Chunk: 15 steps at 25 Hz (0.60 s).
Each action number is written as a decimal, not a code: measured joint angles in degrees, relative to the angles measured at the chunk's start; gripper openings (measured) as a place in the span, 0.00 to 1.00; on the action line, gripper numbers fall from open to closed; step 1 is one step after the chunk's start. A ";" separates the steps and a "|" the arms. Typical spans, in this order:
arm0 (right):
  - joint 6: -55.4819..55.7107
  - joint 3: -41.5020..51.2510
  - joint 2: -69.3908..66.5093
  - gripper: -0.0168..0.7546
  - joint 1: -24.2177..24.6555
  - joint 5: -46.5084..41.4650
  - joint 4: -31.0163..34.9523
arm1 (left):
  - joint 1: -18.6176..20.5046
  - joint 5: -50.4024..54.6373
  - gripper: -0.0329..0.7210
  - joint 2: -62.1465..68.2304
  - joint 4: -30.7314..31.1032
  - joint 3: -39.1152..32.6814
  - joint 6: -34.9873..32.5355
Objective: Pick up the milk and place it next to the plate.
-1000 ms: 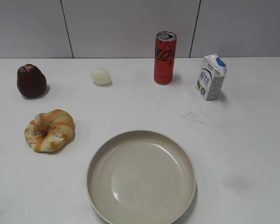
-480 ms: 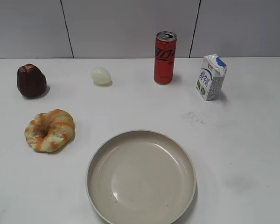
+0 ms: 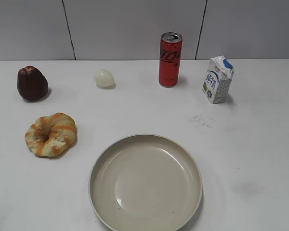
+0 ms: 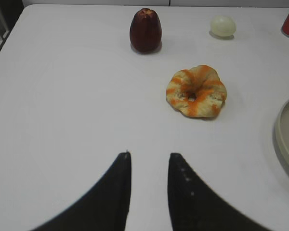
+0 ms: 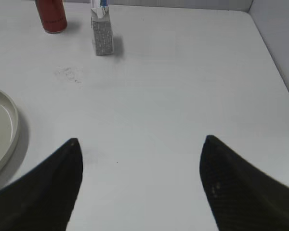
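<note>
- The milk (image 3: 217,80) is standing upright toward the far right part of the desk (image 3: 260,144), just right of the red can (image 3: 170,59) and well apart from the plate (image 3: 145,183).
- The plate is sitting at the near edge, around the middle.
- The right gripper (image 5: 140,140) is hovering over bare desk near the right edge with its fingers spread wide, holding nothing; the milk (image 5: 101,29) is showing far ahead of it.
- The left gripper (image 4: 149,155) is hanging above the near left part, fingers only narrowly apart and gripping nothing.
- A twisted bread ring (image 3: 51,134), a dark red fruit (image 3: 32,83) and a pale egg (image 3: 104,78) are lying across the left half.
</note>
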<state>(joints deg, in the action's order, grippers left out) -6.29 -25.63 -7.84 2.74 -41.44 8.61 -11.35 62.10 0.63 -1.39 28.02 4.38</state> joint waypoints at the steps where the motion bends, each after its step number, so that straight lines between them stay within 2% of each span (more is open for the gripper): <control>1: 0.00 -0.38 -3.24 0.76 0.00 2.28 0.00 | 0.00 0.00 0.32 0.00 0.00 0.00 0.00; 6: 0.00 -6.88 -23.66 0.76 0.00 6.58 0.00 | 0.00 0.00 0.32 0.00 0.00 0.00 0.00; 11: -0.05 -20.79 -46.50 0.76 0.00 6.07 0.00 | 0.00 0.00 0.32 0.00 0.00 0.00 0.00; 15: -1.68 -33.43 -62.96 0.76 0.00 1.93 0.19 | 0.00 0.00 0.32 0.00 0.00 0.00 0.00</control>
<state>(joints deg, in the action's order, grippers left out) -7.97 -59.06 -70.80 2.74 -39.51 8.80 -11.35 62.10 0.63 -1.39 28.02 4.38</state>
